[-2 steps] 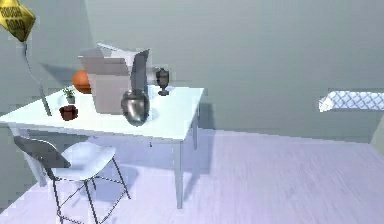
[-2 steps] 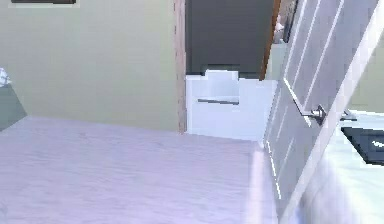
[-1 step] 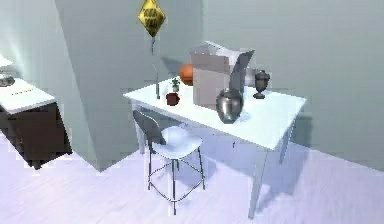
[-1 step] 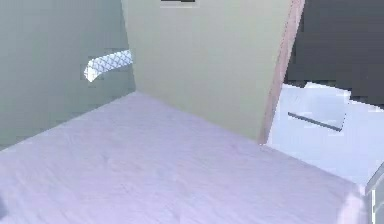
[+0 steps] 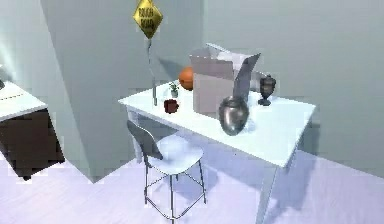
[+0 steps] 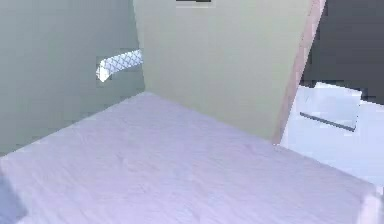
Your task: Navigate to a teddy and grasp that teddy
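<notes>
Several things crowd your flat white surface (image 5: 290, 125): an open cardboard box (image 5: 222, 80), a round orange ball (image 5: 186, 79) just beside it, a glossy dark bulbous vase (image 5: 233, 115) and a small footed urn (image 5: 265, 88). A wire-legged chair (image 5: 170, 155) with a pale moulded seat stands at the near edge. In the arm side view, a cross-hatched white roll (image 6: 118, 65) juts from the wall. You cannot tell the pincer's state, nor where the teddy is.

One table (image 5: 285, 122), one chair (image 5: 166, 151), one open box (image 5: 214, 88), two vases (image 5: 232, 115) (image 5: 265, 89), one yellow sign (image 5: 148, 18), one orange ball (image 5: 185, 79), one small red object (image 5: 171, 105).
</notes>
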Available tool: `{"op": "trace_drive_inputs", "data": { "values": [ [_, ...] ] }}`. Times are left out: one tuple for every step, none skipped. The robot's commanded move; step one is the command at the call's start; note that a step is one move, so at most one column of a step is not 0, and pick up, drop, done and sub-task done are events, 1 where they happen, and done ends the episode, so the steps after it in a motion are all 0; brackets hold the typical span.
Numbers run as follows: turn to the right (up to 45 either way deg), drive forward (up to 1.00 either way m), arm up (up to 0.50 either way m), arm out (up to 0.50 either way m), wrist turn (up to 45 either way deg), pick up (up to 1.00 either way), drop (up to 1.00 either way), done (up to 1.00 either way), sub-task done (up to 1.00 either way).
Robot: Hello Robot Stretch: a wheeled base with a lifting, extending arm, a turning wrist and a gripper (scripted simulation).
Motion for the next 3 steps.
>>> {"op": "trace_drive_inputs", "data": {
  "values": [
    [-45.0,0.00,0.00,0.00,0.0,0.00,0.00,0.00,0.00],
    [-21.0,0.00,0.00,0.00,0.0,0.00,0.00,0.00,0.00],
    [0.0,1.00,0.00,0.00,0.0,0.00,0.00,0.00,0.00]
  ]
}}
